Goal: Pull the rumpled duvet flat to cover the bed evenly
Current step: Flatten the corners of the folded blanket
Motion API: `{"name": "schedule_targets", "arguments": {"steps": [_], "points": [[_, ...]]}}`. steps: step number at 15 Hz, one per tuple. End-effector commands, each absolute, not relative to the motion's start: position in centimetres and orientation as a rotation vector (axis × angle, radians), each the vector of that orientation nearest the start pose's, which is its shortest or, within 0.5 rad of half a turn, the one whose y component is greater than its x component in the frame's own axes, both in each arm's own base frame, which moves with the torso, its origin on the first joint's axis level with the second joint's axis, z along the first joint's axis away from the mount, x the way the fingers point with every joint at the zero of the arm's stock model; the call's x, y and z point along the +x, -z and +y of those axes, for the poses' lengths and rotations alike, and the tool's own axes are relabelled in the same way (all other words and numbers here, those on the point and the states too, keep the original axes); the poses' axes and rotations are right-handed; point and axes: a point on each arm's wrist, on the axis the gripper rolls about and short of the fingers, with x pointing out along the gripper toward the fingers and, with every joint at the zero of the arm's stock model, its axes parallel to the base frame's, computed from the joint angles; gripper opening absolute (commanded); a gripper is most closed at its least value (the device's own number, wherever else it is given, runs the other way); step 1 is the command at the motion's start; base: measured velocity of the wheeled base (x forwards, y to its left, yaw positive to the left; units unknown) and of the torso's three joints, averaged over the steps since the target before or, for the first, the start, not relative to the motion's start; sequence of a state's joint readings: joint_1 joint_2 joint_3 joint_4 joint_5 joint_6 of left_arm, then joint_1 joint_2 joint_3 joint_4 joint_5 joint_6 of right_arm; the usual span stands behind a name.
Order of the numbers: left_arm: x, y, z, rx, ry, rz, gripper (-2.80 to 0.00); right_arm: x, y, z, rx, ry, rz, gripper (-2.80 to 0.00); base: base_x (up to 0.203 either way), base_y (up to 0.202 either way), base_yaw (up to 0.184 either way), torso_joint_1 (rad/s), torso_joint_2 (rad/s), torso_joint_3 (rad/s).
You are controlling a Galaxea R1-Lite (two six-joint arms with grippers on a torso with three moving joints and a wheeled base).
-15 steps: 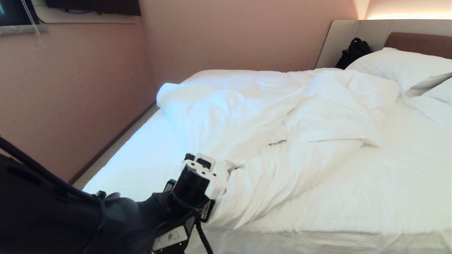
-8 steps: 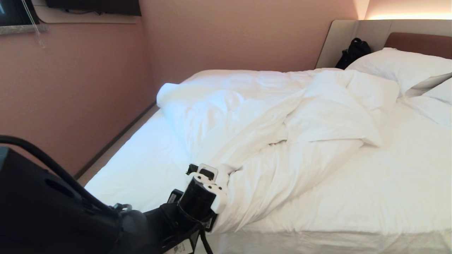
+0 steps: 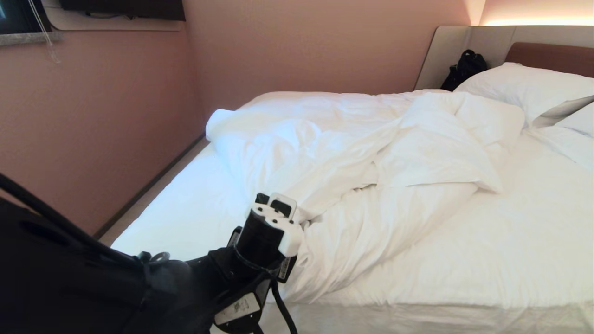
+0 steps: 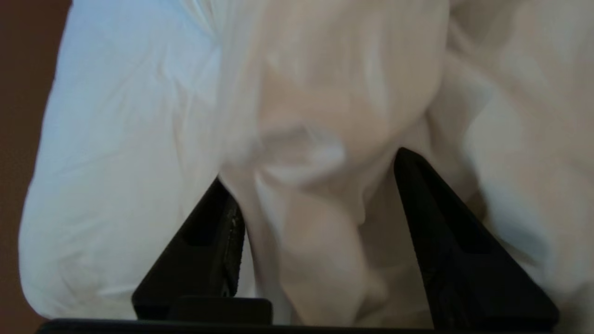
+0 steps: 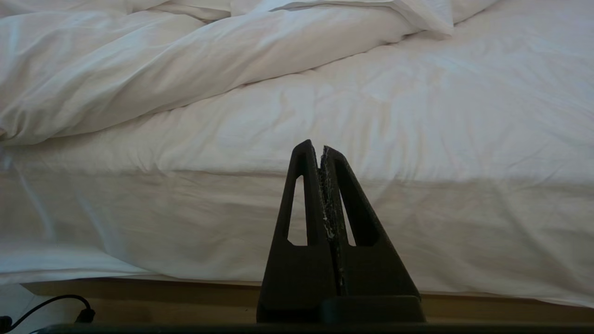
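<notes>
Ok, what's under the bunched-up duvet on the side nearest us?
The duvet lies heaped on the bed's white sheet, which shows bare around it. The left claw stands open astride a duvet fold. What lies beneath the heap is covered.

Left arm: black shrouded links, black cylindrical wrist capped by white housing, white printed labels, black cable looped alongside. Left gripper: two black triangular fingers. Right gripper: matching black triangular fingers with slotted cut-outs, pale scuffing along inner edges.
</notes>
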State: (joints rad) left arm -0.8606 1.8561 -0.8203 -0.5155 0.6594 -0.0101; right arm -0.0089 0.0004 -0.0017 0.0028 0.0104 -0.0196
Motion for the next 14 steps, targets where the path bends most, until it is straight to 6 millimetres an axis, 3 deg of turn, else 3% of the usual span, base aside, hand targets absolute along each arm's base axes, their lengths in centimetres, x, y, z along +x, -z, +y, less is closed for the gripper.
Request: {"name": "schedule_targets", "arguments": {"steps": [1, 3, 5, 8, 9, 12, 14], "points": [[21.3, -17.8, -22.9, 0.286, 0.209, 0.249, 0.00, -2.3, -7.6, 0.0, -0.020, -0.003, 0.003, -2.80, 0.000, 0.000, 0.000, 0.000, 0.00, 0.000], [20.8, -19.6, -22.7, 0.291, 0.218, 0.206, 0.00, -2.3, -7.5, 0.0, -0.020, -0.002, 0.005, -2.80, 0.000, 0.000, 0.000, 0.000, 0.00, 0.000], [19.7, -23.7, -21.5, 0.265, 0.230, 0.110, 0.00, -2.3, -7.6, 0.0, -0.020, -0.003, 0.003, -2.80, 0.000, 0.000, 0.000, 0.000, 0.00, 0.000], [20.0, -25.7, -21.9, 0.318, 0.280, 0.048, 0.00, -2.3, -7.6, 0.0, -0.020, -0.002, 0.002, -2.80, 0.000, 0.000, 0.000, 0.000, 0.00, 0.000], [20.0, -26.5, -22.1, 0.320, 0.298, 0.021, -2.80, -2.3, -7.6, 0.0, -0.020, -0.002, 0.003, -2.80, 0.000, 0.000, 0.000, 0.000, 0.00, 0.000], [20.8, -29.6, -23.2, 0.310, 0.312, -0.070, -2.80, -2.3, -7.6, 0.0, -0.020, -0.002, 0.003, -2.80, 0.000, 0.000, 0.000, 0.000, 0.00, 0.000], [21.9, -30.6, -24.4, 0.310, 0.312, -0.089, -2.80, -2.3, -7.6, 0.0, -0.020, -0.003, 0.002, -2.80, 0.000, 0.000, 0.000, 0.000, 0.00, 0.000]]}}
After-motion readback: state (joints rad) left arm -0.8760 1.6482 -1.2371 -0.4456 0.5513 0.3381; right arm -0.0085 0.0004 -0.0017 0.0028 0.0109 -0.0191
